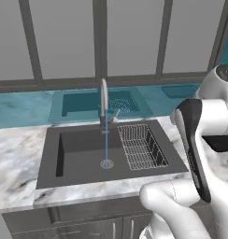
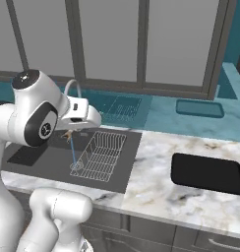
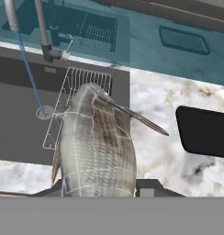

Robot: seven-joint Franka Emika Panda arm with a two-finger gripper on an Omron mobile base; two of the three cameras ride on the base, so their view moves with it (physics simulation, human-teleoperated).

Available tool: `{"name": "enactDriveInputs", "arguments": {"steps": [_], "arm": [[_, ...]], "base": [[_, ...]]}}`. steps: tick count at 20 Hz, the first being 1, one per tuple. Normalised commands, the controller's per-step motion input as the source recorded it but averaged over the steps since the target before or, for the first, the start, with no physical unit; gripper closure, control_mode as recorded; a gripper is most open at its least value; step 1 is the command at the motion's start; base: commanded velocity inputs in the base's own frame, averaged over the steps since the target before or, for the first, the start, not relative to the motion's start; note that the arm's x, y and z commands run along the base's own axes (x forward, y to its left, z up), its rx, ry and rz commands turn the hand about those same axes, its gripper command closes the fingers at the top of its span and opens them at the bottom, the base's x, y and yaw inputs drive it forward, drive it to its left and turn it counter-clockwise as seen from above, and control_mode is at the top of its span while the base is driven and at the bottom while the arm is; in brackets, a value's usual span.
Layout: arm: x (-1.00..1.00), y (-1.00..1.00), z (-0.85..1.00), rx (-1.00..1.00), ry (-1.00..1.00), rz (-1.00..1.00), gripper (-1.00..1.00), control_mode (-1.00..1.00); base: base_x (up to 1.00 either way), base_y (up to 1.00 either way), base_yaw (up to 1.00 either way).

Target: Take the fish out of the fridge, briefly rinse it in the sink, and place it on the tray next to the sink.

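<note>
While water runs: thin blue stream (image 1: 106,144) falls from the slim silver arched faucet (image 1: 103,100), frame centre, into the dark grey rectangular sink (image 1: 83,154).
End effector (image 3: 102,190): clamped on the striped silver-brown fish (image 3: 95,147), lower centre of hand view.
Bench (image 2: 166,187): flat black rectangular tray (image 2: 208,173) at right.

We count one fish (image 3: 96,147), one sink (image 1: 83,156) with one faucet (image 1: 104,100) and one wire rack basket (image 1: 141,145), and one black tray (image 2: 208,173) on the table (image 2: 156,189).
</note>
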Motion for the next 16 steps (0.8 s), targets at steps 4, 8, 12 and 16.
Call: {"name": "enactDriveInputs", "arguments": {"steps": [4,8,12,16], "arm": [[0.07,0.00,0.00,0.00,0.03,0.00,1.00,-1.00],[0.71,0.00,0.00,0.08,0.22,0.15,1.00,-1.00],[0.52,-0.01,-0.01,0.11,0.31,0.33,1.00,-1.00],[0.63,-0.16,-0.21,0.16,0.30,0.37,1.00,-1.00]], "base": [[0.08,0.00,0.00],[0.00,0.00,0.00],[0.00,0.00,0.00],[0.00,0.00,0.00]]}}
